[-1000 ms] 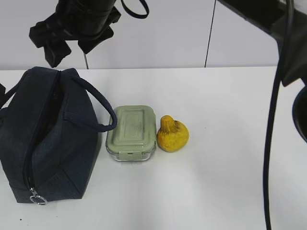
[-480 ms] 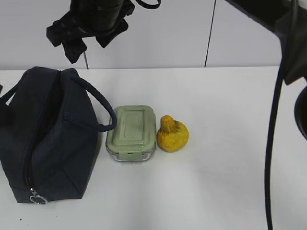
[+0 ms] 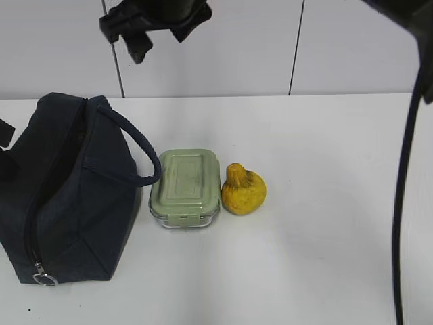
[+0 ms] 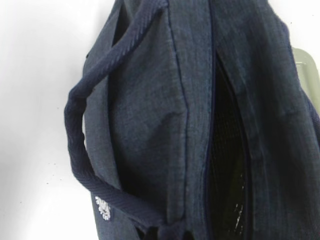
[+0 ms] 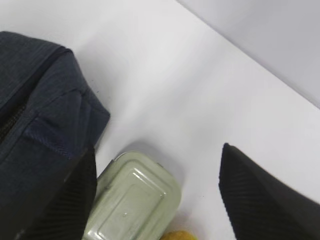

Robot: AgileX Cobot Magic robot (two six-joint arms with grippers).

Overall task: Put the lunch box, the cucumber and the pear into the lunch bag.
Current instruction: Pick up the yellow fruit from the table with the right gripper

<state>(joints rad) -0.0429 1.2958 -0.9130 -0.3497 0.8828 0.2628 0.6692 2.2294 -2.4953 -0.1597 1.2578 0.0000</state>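
The navy lunch bag (image 3: 74, 189) stands at the left with its top zipper open. The sage-lidded lunch box (image 3: 185, 184) sits right beside it, and the yellow pear (image 3: 243, 191) touches the box's right side. The cucumber shows partly inside the open bag. My right gripper (image 3: 155, 24) hangs open and empty high above the bag's far end. In the right wrist view, the right gripper (image 5: 165, 200) frames the lunch box (image 5: 132, 205) far below. My left gripper sits at the bag's left side, and the handle (image 4: 80, 150) runs into it at the bottom of the left wrist view.
The white table (image 3: 325, 257) stretches to the right of the pear. A black cable (image 3: 402, 203) hangs down at the right edge. A white wall (image 3: 237, 54) stands behind the table.
My right gripper has moved to the right and upward along the top of the exterior view. The lunch bag has shifted and leaned a little to the left; its ring pull moved left.
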